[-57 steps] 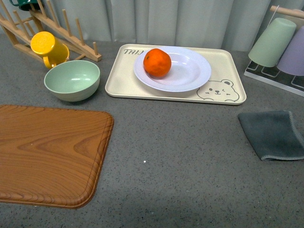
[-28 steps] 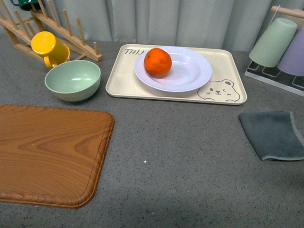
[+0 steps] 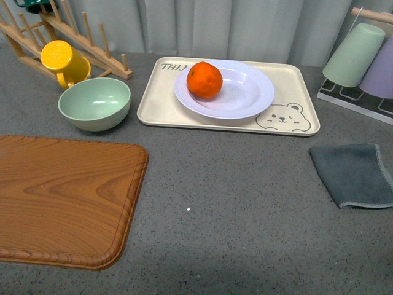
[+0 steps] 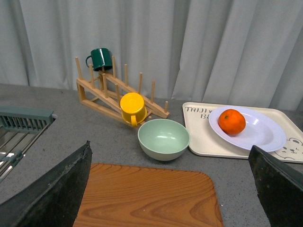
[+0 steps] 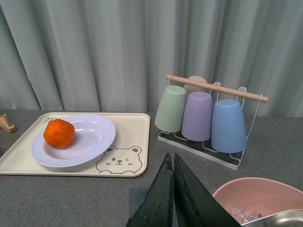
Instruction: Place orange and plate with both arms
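The orange rests on the left side of the white plate, which sits on a beige bear tray at the back of the table. Neither arm shows in the front view. In the left wrist view my left gripper is open, its fingers spread wide over the wooden board, well short of the orange and the plate. In the right wrist view my right gripper is shut on nothing, held back from the orange and the plate.
A pale green bowl, a yellow mug and a wooden rack stand back left. A wooden board lies front left and a grey cloth on the right. A cup rack is back right. A pink bowl sits near the right gripper.
The front view has shifted a hair to the right. Nothing on the table has moved.
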Robot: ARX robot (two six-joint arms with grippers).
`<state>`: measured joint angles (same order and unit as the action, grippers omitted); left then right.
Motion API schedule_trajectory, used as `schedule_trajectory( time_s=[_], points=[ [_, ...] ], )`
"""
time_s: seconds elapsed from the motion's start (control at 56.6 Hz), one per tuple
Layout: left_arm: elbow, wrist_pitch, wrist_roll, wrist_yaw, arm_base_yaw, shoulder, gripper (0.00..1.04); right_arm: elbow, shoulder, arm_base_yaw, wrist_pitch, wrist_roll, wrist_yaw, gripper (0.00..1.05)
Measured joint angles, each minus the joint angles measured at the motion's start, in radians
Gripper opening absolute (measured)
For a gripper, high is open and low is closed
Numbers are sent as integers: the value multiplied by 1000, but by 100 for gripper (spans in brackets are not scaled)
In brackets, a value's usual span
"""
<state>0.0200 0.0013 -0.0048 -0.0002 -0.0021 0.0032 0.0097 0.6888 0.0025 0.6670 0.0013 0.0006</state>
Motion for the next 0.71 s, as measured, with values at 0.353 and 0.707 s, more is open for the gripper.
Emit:
schedule_trajectory(
  time_s=[0.353,0.707],
  points=[
    [0,0,0,0,0,0,98,-5,-242,0,-223,0,0,1],
    [0,0,0,0,0,0,98,-5,-396,0,-372,0,0,1]
  ],
)
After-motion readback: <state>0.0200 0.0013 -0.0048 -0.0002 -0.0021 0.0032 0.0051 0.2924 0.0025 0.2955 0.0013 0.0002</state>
